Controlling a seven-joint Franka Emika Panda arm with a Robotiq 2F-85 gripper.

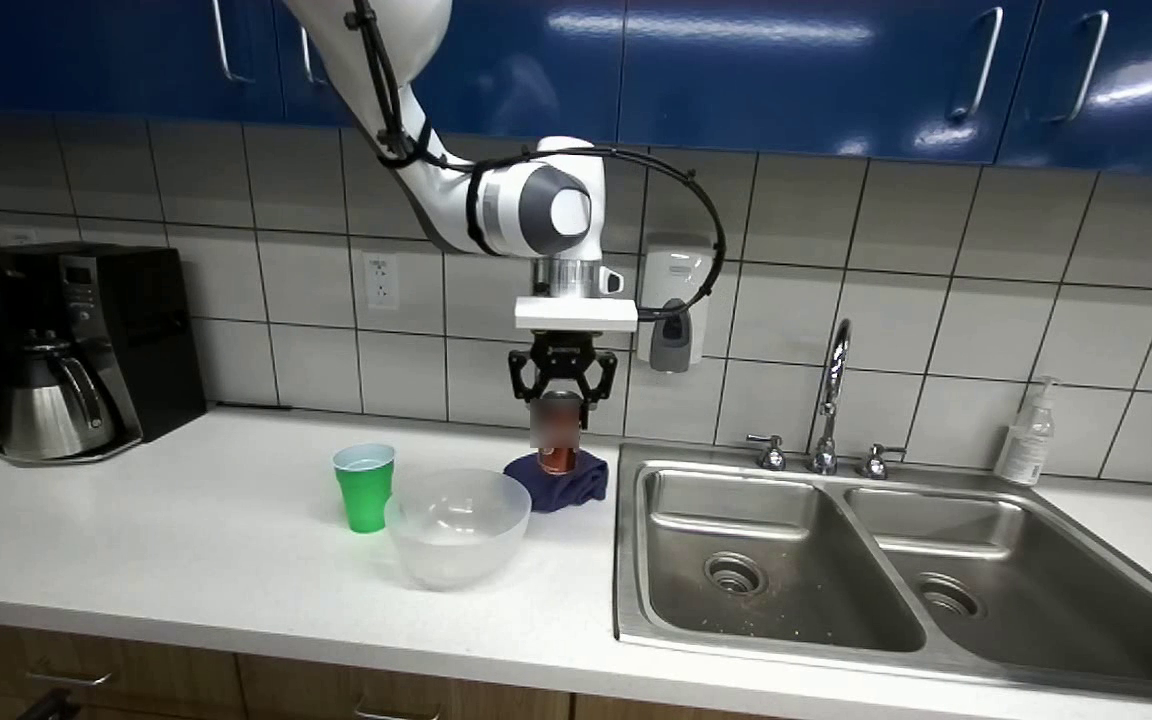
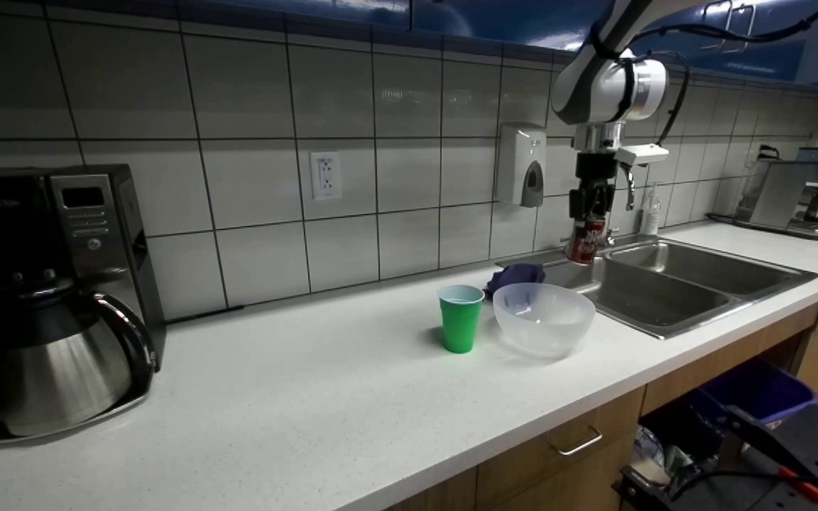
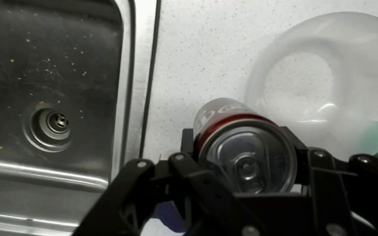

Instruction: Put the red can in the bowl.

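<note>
Tiled wall (image 2: pixel 338 248), white counter (image 2: pixel 309 397), sink (image 1: pixel 884 562), jaws gripping red can (image 2: pixel 585 242)

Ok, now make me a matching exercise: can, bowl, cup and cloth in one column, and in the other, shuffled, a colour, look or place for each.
1. can
2. bowl
3. cup
4. cloth

A. dark blue
B. between the gripper's fingers
C. green
D. whitish and translucent

Pairs: 1-B, 2-D, 3-C, 4-A.
</note>
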